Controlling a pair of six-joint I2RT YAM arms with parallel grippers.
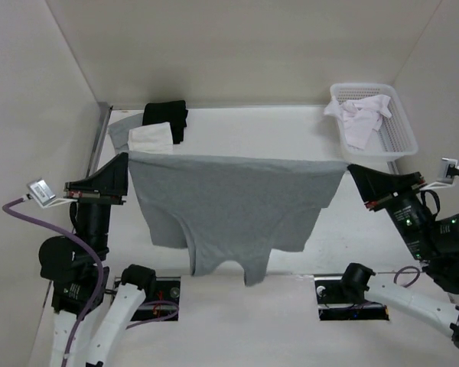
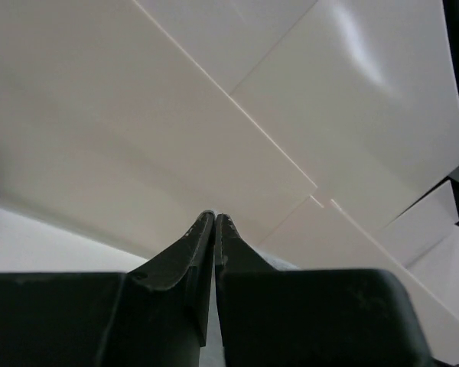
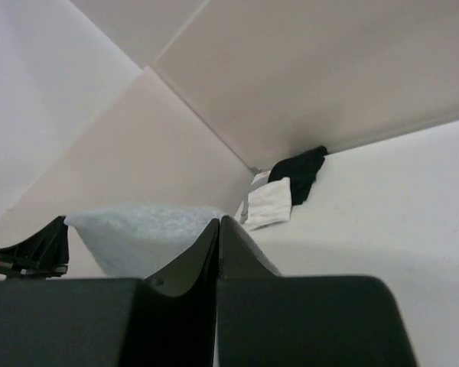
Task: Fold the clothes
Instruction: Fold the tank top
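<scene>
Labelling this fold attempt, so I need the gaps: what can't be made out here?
Top view: table under the raised grey top, hidden by it.
Left wrist view: cloth in the left gripper, hidden by its closed fingers.
Top view: part of the right arm, cut off by the right edge.

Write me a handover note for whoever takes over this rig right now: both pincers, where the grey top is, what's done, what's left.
Left pincer: shut on one corner of the grey top.
Right pincer: shut on the opposite corner.
Grey top: spread between the two pincers, straight edge taut, strap end hanging toward the arm bases. It appears lifted off the table.
Done: top picked up and spread out.
Left: no fold made yet; probably lay it flat, then fold.
Not part of the job: the white garment in the basket, far right.
</scene>
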